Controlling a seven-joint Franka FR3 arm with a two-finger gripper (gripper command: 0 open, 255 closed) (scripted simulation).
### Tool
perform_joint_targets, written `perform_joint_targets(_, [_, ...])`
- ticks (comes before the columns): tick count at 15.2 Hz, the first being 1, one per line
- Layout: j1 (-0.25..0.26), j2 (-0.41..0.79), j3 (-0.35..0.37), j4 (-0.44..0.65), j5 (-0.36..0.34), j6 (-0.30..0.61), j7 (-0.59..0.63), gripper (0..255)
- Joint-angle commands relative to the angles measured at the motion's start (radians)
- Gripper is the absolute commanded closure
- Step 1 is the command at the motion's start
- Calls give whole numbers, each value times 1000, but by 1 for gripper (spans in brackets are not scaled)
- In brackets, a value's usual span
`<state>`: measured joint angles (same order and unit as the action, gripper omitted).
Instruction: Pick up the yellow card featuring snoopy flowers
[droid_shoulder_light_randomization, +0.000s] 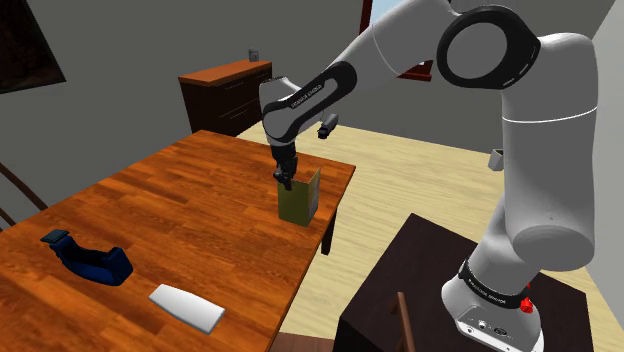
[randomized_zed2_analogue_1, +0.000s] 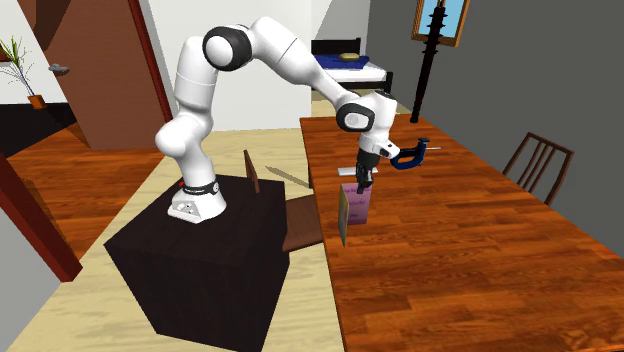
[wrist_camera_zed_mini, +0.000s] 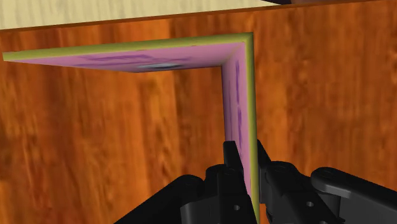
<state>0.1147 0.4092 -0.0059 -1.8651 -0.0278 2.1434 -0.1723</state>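
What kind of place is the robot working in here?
Probably a home's dining area: a long wooden table with a chair beside it, a dark dresser by the wall, a bed further back. On the table the gripper clasps a folded card.

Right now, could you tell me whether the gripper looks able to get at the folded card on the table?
Likely yes: the gripper is at the folded card, its jaws seemingly clasping one upright panel, with nothing in between.
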Motion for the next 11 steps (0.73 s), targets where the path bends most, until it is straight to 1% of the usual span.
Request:
perform_joint_targets(1, [0, 0, 0, 0, 0, 0, 0, 255])
perform_joint_targets(6, [0, -3, 0, -3, 0, 0, 0, 255])
perform_joint_targets(11, [0, -39, 0, 15, 1, -54, -1, 255])
